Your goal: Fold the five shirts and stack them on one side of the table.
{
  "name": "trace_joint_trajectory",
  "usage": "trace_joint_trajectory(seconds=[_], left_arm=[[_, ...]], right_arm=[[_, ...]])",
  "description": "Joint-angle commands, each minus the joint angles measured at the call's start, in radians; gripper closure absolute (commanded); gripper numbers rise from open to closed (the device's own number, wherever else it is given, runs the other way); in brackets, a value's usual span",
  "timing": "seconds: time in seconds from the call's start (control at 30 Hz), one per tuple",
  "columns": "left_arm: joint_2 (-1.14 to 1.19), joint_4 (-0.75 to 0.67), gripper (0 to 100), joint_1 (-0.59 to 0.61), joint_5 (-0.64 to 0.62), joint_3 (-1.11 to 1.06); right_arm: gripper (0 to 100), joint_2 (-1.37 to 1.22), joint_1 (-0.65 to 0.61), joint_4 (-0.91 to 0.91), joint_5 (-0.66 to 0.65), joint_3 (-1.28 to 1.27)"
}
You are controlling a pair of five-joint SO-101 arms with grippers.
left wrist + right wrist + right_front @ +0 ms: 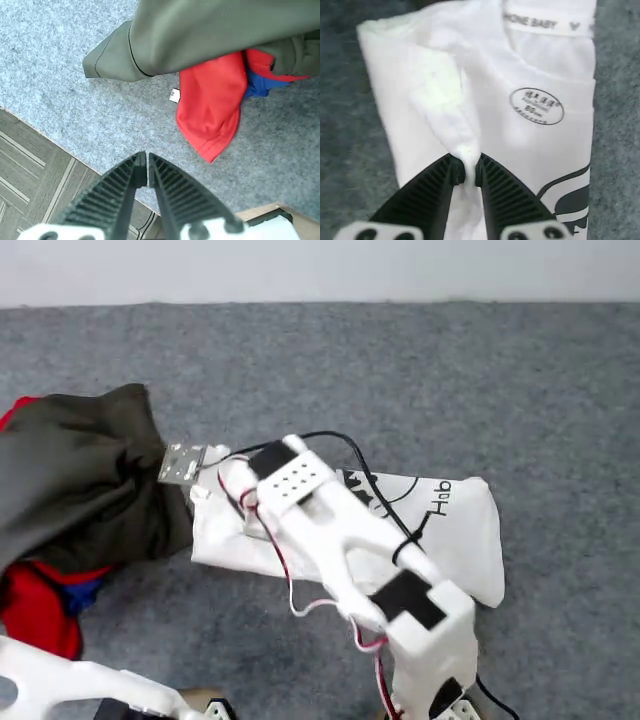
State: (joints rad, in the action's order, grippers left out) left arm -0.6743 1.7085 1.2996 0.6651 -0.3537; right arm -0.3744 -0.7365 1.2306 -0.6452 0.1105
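Evidently the task stood at an early stage. A white cotton shirt with a black printed motif [455,530] lay in the middle of the grey felt-covered surface [420,370], its sides apparently turned in to give a rough rectangle, though its fabric was rumpled and the fold looked unfinished. The right gripper [467,170] was over this white shirt, its jaws pinching a raised ridge of the white fabric roughly midway between the long edges, short of the collar label.

Touching the white shirt's collar end lay an unfolded heap: a dark olive shirt [90,470] on top, with a red garment [210,105] and a blue garment [257,85] partly covered beneath it. Four garments could be told apart by colour; whether a fifth was buried in the heap could not be told. No finished stack was seen on either side of the white shirt, so by this judgement the white shirt remained to be completed and placed, and every piece in the heap remained to be pulled out, folded and stacked.

The left gripper [148,162] hung well apart from the white shirt, beyond the heap and near the surface's edge above the wood-patterned floor [30,165], with its jaws pressed together on nothing.

All garments lay directly on the surface rather than in any basket or bin; the heap was the only gathering of things.
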Motion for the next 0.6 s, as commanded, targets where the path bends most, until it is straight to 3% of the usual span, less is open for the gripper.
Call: trace_joint_trajectory(seconds=[0.0,0.1,0.17,0.3,0.47,0.57], left_arm=[[-0.005,0.006,99,0.0,0.008,0.002],[-0.005,0.006,99,0.0,0.008,0.002],[-0.005,0.006,99,0.0,0.008,0.002],[-0.005,0.006,99,0.0,0.008,0.002],[-0.005,0.006,99,0.0,0.008,0.002],[-0.005,0.006,99,0.0,0.006,0.002]], right_arm=[[86.1,-0.035,0.033,0.01,0.002,0.1],[75.7,-0.058,0.054,0.01,0.103,0.141],[75.4,-0.064,0.071,0.035,0.137,0.175],[82.0,-0.058,0.076,0.17,0.14,0.255],[99.5,-0.067,0.002,0.386,0.141,0.381],[98.9,-0.082,-0.036,0.437,0.143,0.374]])
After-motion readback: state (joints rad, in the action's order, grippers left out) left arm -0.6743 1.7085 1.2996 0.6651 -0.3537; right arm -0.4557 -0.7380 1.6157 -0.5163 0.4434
